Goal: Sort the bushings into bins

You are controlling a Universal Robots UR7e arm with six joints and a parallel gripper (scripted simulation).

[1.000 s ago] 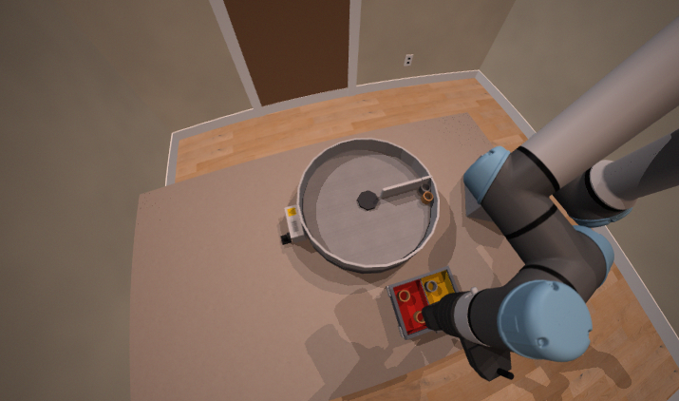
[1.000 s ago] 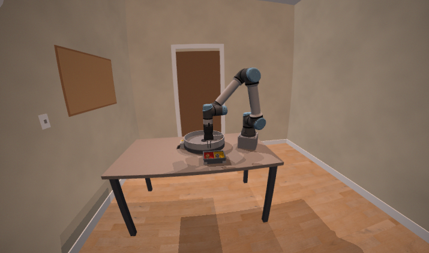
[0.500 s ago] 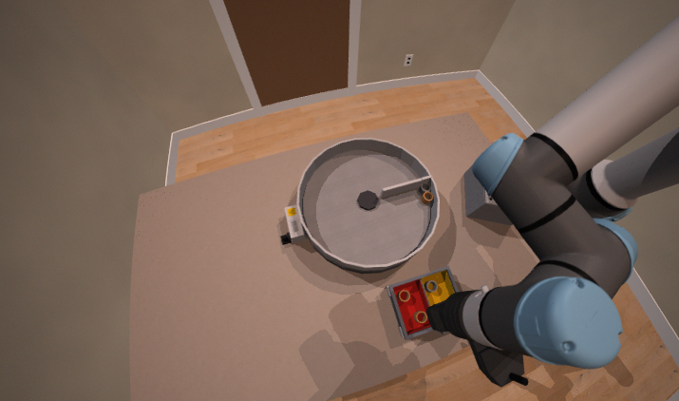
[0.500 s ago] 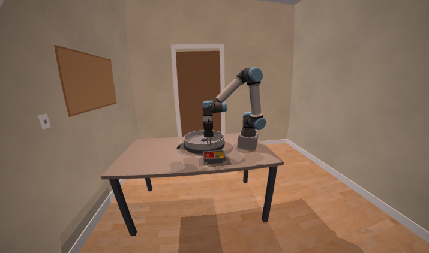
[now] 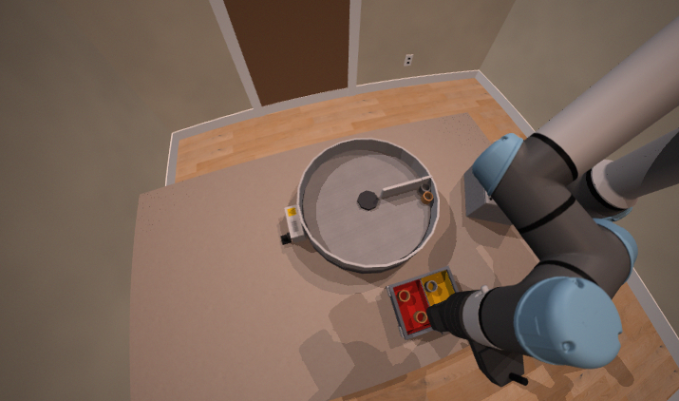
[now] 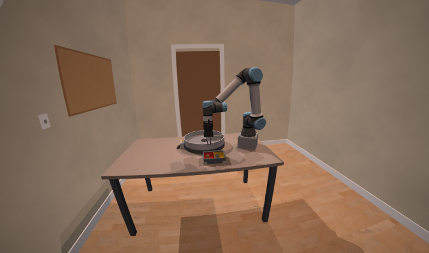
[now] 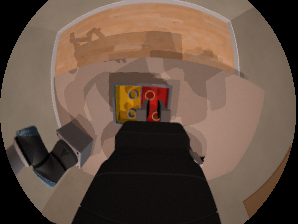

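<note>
My gripper [image 6: 209, 142] [image 7: 153, 105] is partly open, with nothing held between its fingers. It hangs above the two-part bin, over the red side; its fingertips are hidden in the top view. The red bin [image 5: 405, 308] holds two bronze bushings, one at the back [image 5: 404, 295] and one nearer the front [image 5: 420, 316] [image 7: 150, 95]. The yellow bin [image 5: 444, 282] holds two steel bushings [image 7: 133, 94] [image 7: 132, 114]; the top view shows one of them [image 5: 431, 286]. On the turntable [image 5: 353, 234], a bronze bushing [image 5: 426, 195] and a steel bushing [image 5: 425, 186] sit close together by the outer wall.
A raised wall rings the turntable. A straight divider bar [image 5: 404, 187] reaches inward from it beside the two bushings. A small boxed unit [image 5: 294, 223] is on the turntable's left side. The robot's grey base block [image 6: 248, 142] stands to the right of the turntable.
</note>
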